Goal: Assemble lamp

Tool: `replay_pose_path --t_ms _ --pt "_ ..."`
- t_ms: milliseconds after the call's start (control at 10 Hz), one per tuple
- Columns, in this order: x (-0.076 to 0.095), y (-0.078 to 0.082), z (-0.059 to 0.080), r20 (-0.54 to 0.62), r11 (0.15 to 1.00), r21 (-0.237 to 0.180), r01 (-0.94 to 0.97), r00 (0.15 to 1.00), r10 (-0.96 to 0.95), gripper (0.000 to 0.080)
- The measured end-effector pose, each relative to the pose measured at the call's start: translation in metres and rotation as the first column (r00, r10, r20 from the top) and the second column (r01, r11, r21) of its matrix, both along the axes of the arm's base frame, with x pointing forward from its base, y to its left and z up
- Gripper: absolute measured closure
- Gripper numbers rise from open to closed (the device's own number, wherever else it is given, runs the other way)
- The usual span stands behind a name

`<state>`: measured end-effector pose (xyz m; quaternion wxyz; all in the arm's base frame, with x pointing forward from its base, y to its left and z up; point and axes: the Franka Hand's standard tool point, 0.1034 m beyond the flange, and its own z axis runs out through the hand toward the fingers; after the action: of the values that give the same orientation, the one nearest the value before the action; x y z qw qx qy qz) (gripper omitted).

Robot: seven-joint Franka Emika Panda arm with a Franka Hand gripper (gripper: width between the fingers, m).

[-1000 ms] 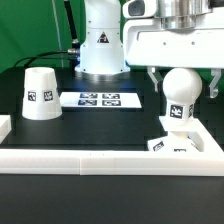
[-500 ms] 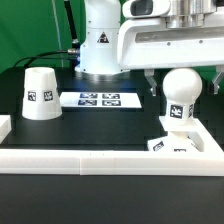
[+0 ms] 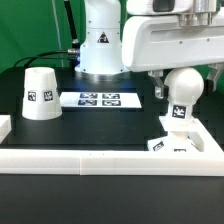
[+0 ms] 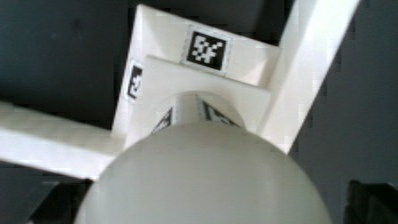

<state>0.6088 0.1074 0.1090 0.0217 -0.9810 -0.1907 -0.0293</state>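
Note:
The lamp's round white bulb [image 3: 181, 90] stands upright on its short tagged stem on the flat square base [image 3: 176, 147] at the exterior view's right. My gripper [image 3: 187, 86] is open and straddles the top of the bulb, with one dark finger [image 3: 157, 90] on each side. In the wrist view the bulb [image 4: 205, 170] fills the space between the fingers [image 4: 59, 203], and the base [image 4: 205, 60] with its tag lies beyond it. The cone shade [image 3: 40, 93] stands apart on the table at the exterior view's left.
The marker board [image 3: 98, 99] lies flat mid-table between the shade and the bulb. A long white border rail [image 3: 100, 160] runs along the front, with a side rail [image 3: 206, 140] by the base. The arm's own white pedestal [image 3: 100, 45] stands behind.
The arm's hand has turned in place over the bulb. The bulb, base and shade have stayed in place.

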Motion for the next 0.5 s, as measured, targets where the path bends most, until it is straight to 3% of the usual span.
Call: replay_pose_path --t_ms 300,500 --pt "0.0028 -0.0018 0.0015 0.007 0.948 -0.026 -0.317 0.948 0.317 0.0101" --pt "0.0024 -0.0023 0.0013 0.006 0.908 -0.034 -0.419 0.908 0.419 0.0101"
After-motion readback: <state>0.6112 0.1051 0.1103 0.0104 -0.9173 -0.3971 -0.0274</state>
